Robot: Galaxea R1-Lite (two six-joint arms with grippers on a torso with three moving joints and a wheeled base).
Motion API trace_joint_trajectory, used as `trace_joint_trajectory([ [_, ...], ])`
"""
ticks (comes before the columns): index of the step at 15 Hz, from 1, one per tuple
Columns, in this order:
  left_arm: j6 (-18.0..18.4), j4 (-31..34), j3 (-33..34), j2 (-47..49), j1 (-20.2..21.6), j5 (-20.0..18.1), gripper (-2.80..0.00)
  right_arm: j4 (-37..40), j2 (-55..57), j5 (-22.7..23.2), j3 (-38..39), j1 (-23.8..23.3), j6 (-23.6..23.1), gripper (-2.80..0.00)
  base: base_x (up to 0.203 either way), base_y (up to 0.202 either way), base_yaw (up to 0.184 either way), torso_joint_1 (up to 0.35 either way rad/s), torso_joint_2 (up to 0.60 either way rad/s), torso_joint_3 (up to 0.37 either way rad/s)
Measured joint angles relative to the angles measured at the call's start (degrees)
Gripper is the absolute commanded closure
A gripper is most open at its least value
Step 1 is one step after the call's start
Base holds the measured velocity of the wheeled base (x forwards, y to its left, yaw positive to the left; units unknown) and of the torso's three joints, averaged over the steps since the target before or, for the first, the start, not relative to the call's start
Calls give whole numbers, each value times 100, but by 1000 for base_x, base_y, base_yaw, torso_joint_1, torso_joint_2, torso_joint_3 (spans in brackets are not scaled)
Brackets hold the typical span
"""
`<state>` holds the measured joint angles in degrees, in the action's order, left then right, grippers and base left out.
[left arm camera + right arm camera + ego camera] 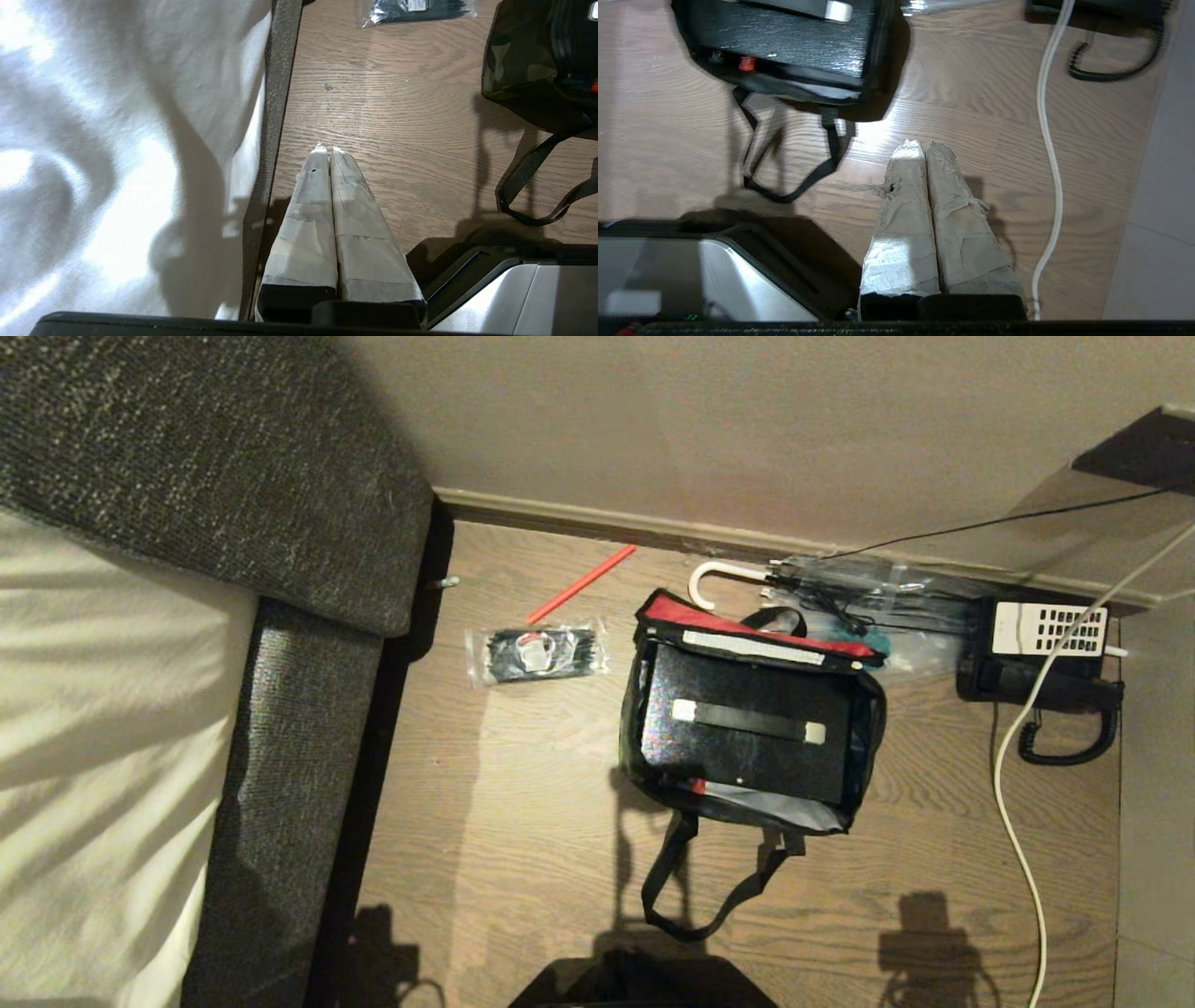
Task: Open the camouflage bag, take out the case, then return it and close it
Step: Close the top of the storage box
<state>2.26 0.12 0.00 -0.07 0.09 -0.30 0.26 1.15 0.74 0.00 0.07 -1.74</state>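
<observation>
Both clenched hands, left hand (327, 151) and right hand (922, 144), are hanging parked short of the bag (747, 728); case (747, 728) lying inside, awaiting reach.

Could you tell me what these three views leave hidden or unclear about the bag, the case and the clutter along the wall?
- The case: its underside and edges sit inside the camouflage bag; head view.
- The bag's far side: cut off at the frame edge in the right wrist view.
- Clear packet: its label is too small to read; head view.
- Telephone: its keys are too small to read.
- Items in the clear wrap by the wall: indistinct.
</observation>
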Motion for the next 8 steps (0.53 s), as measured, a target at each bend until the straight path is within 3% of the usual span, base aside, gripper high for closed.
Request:
trace_joint_trajectory([
  [3, 2, -1, 0, 0, -4, 0, 0, 2, 0, 0, 0, -2, -1, 0, 0, 0, 0, 0, 0, 0],
  [6, 0, 4, 0, 0, 2, -3, 0, 4, 0, -4, 0, 0, 37, 0, 0, 0, 0, -51, 215, 167],
  [8, -2, -2, 0, 0, -2, -1, 0, -7, 0, 0, 0, -5, 45, 0, -4, 1, -110, -21, 79, 44],
])
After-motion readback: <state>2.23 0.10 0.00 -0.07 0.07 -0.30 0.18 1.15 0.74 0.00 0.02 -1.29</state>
